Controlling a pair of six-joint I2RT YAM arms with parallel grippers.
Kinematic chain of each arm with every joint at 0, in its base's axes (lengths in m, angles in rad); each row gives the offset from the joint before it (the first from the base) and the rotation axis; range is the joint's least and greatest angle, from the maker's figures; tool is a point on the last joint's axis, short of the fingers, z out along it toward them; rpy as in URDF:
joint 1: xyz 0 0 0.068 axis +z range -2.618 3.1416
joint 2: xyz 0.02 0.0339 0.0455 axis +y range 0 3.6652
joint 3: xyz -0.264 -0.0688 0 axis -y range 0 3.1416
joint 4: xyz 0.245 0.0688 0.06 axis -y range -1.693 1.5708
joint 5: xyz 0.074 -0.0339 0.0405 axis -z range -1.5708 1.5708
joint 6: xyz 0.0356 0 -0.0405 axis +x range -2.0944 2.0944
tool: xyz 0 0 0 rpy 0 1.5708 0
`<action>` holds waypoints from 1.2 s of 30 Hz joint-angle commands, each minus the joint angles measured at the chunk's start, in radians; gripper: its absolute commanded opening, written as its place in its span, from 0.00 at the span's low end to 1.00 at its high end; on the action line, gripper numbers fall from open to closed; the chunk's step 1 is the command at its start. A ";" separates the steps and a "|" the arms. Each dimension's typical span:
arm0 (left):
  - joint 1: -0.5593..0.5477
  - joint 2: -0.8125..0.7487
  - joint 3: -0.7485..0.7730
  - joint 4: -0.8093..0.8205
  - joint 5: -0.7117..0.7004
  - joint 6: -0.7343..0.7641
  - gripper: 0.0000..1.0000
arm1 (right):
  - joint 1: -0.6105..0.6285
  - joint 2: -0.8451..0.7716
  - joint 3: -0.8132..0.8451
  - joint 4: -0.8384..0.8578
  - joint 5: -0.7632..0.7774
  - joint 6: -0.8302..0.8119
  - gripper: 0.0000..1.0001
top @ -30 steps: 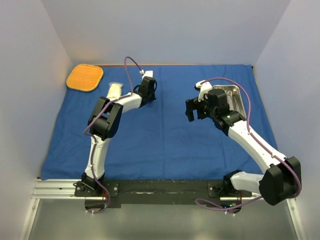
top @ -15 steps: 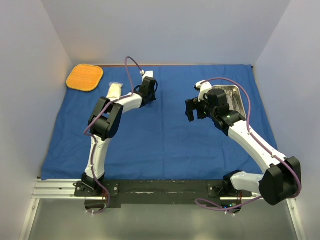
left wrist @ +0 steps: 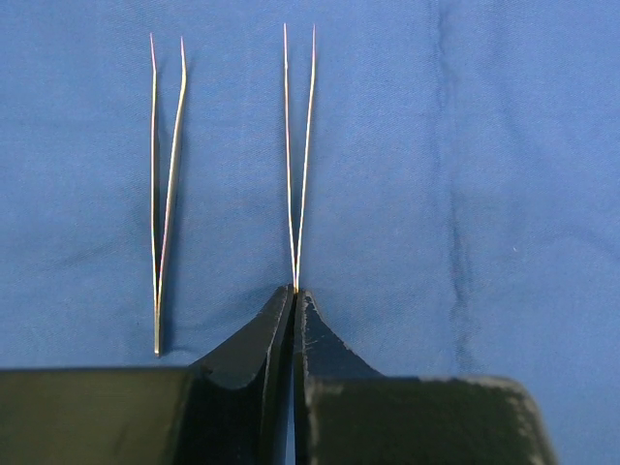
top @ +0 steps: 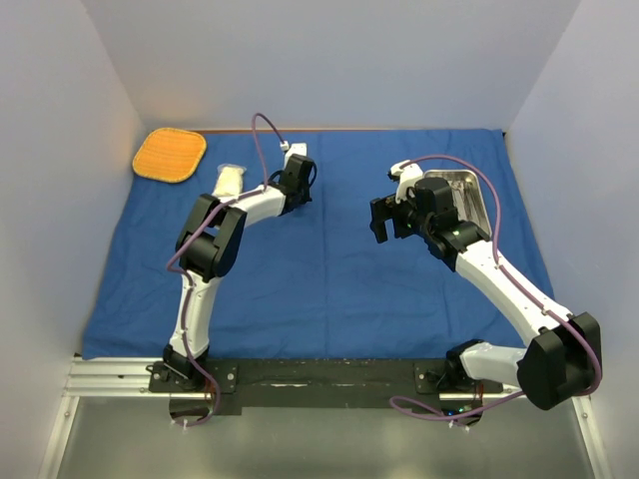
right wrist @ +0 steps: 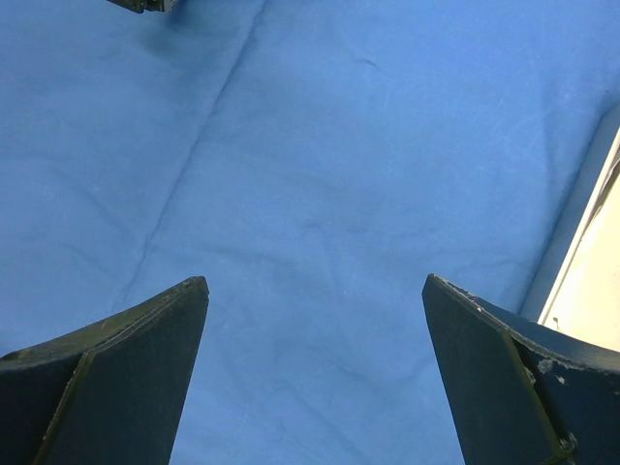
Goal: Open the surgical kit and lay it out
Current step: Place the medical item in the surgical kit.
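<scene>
The blue cloth wrap (top: 329,269) lies spread open over the table. My left gripper (top: 296,185) is at the far middle. In the left wrist view it (left wrist: 294,294) is shut on the joined end of slim metal forceps (left wrist: 298,165), whose tips point away, low over the cloth. A second slim pair (left wrist: 165,194) lies on the cloth just to their left. The white gauze pack (top: 229,180) lies left of that arm. The steel tray (top: 469,195) sits at the far right. My right gripper (top: 384,222) is open and empty beside the tray, over bare cloth (right wrist: 320,145).
The orange mat (top: 170,154) lies at the far left corner, partly off the cloth. White walls close in the left, far and right sides. The steel tray's side and rim show at the right edge of the right wrist view.
</scene>
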 commanded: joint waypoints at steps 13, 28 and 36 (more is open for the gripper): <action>-0.007 -0.017 -0.001 -0.055 0.021 0.023 0.24 | 0.007 -0.008 -0.001 0.036 -0.007 -0.012 0.98; -0.007 -0.037 0.015 -0.075 0.008 0.050 0.19 | 0.005 0.009 0.021 0.027 -0.011 -0.012 0.98; -0.008 -0.040 0.012 -0.083 0.006 0.057 0.11 | 0.007 0.007 0.021 0.027 -0.013 -0.012 0.98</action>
